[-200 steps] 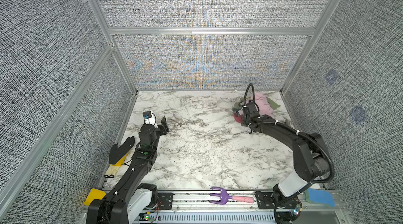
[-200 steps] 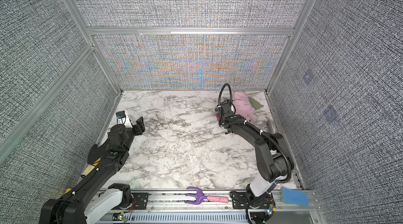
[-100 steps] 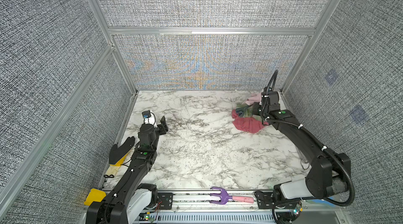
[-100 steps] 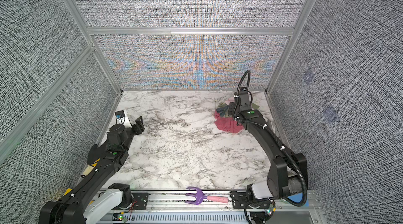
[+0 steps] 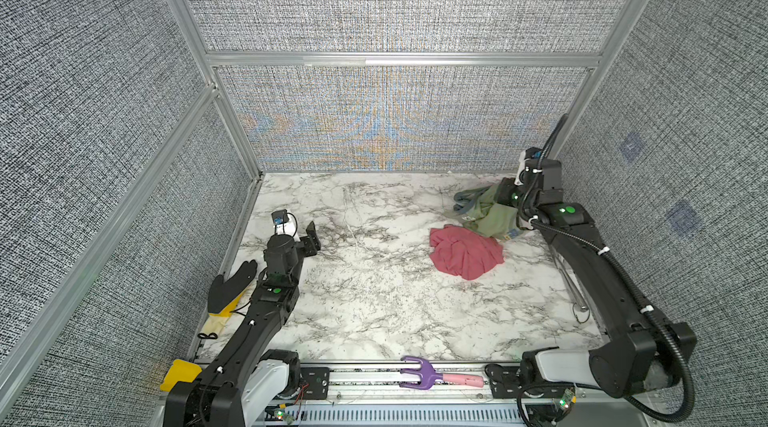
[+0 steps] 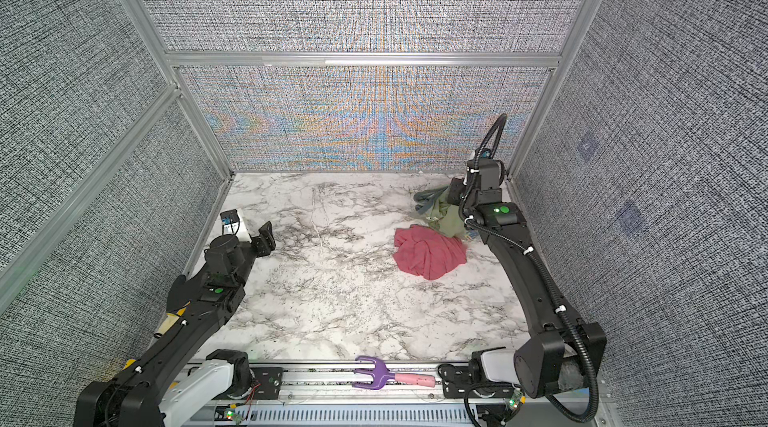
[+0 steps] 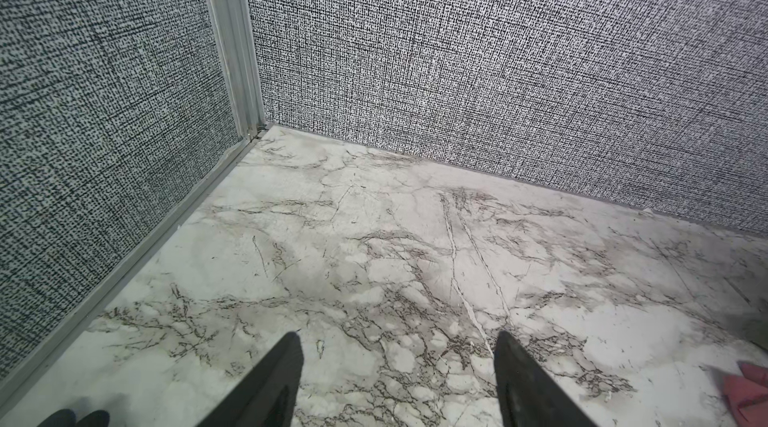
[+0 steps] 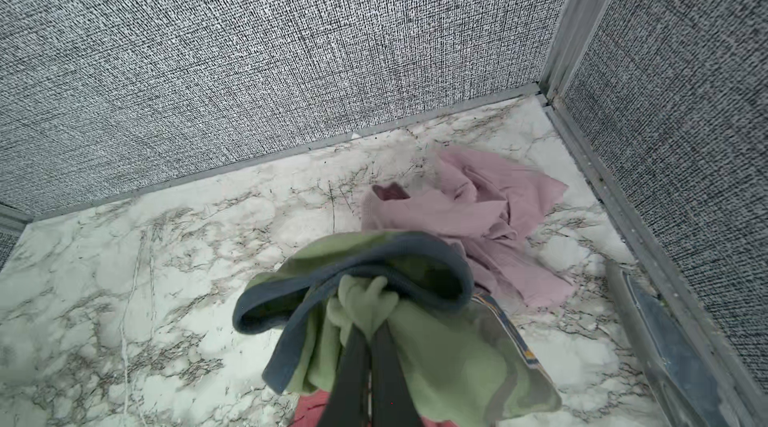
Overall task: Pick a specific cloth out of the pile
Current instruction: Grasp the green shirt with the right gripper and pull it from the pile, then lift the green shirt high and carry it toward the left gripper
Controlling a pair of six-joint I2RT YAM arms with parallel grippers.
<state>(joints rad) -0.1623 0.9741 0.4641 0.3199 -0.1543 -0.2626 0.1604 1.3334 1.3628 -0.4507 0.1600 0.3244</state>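
Note:
My right gripper [image 8: 370, 331] is shut on the olive-green cloth [image 8: 440, 354], pinching a bunched fold near its grey-blue trim band [image 8: 291, 342]. In both top views the cloth [image 5: 490, 213] [image 6: 446, 217] hangs from that gripper over the back right of the table, and it hides the fingers. What is left of the pile lies apart. The rose-red cloth [image 5: 465, 252] [image 6: 430, 252] lies crumpled just in front. The pale pink cloth [image 8: 478, 204] lies in the back right corner. My left gripper [image 7: 399, 346] [image 5: 301, 238] stands open and empty over bare marble at the left.
A black glove [image 5: 230, 290] and a yellow object [image 5: 180, 375] lie by the left wall. A purple hand fork with a pink handle [image 5: 419, 375] rests on the front rail. A thin metal tool [image 5: 575, 292] lies along the right edge. Grey fabric walls [image 5: 395, 121] enclose three sides.
My right gripper has risen from the pile and swung back to the right with the olive-green cloth. The rose-red cloth is uncovered and lying crumpled. The left arm has not moved.

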